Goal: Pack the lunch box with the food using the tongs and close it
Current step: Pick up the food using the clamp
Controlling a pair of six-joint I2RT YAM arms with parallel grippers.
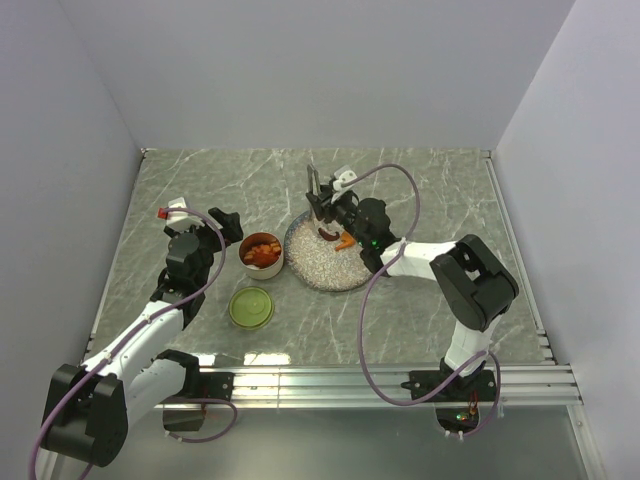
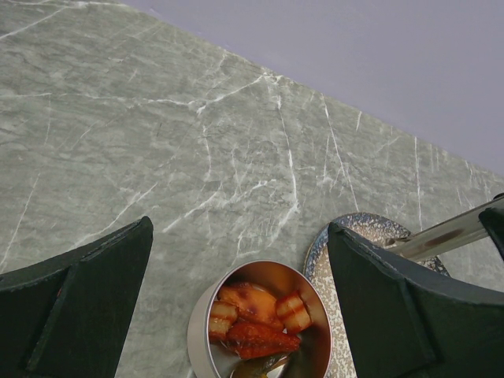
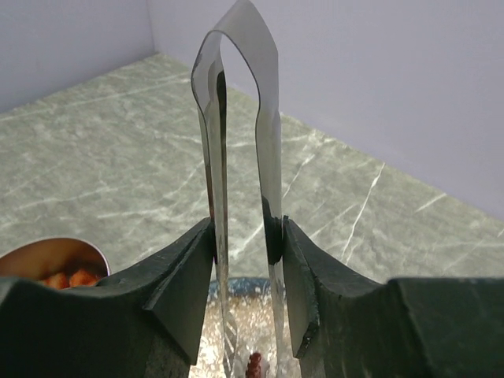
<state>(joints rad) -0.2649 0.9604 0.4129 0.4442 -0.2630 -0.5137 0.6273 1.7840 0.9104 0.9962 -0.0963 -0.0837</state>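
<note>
Clamping the tongs [image 3: 236, 118] in the right end effector [image 3: 244, 236], right of the lunch box [image 1: 261, 253], for pinching food [image 1: 338, 238]. Poising the left end effector [image 1: 224, 222], wide apart, beside it, presumably for steadying.

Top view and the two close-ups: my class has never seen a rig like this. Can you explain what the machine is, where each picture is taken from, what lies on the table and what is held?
The machine is two robot arms bolted at the near edge of a marble-patterned table. The top view looks down from above and behind them. Each close-up comes from a camera on one arm's wrist.

On the table are a speckled plate with a few food pieces, a small steel lunch box holding orange chunks, and its green lid lying beside it.

The right hand is shut on metal tongs, held over the plate. The left hand is open and holds nothing, just by the lunch box.
</note>
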